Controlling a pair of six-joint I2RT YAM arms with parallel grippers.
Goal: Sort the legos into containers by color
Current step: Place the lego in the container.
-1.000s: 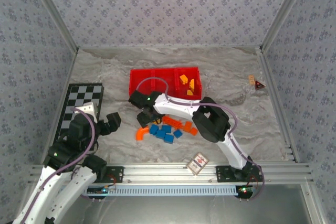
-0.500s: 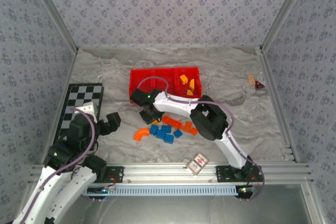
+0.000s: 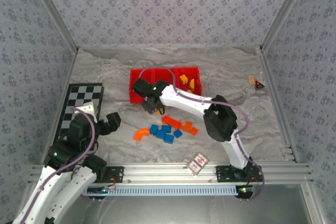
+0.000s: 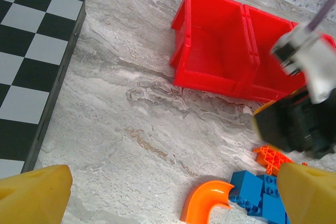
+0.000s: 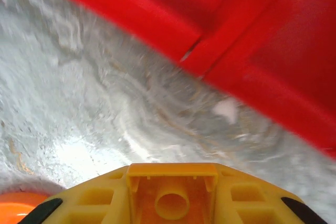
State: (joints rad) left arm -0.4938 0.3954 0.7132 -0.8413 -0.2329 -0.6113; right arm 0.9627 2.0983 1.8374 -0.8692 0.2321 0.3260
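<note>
Red tray upper centre, sorted yellows in right bin. Left gripper lower left, jaws wide, idle. Right gripper centre frame, clamped on yellow brick at tray front wall. Loose pile just below. Step: carry. Next: go right over yellow bin, release.

Nothing can be read: no text, number or brand. The card by the front rail has a red-and-white print too small to make out. The tag near the right wall shows a dark triangle, its marks illegible. Any marks on the legos are too small to tell; the yellow lego, seen close, shows plain moulded plastic.
</note>
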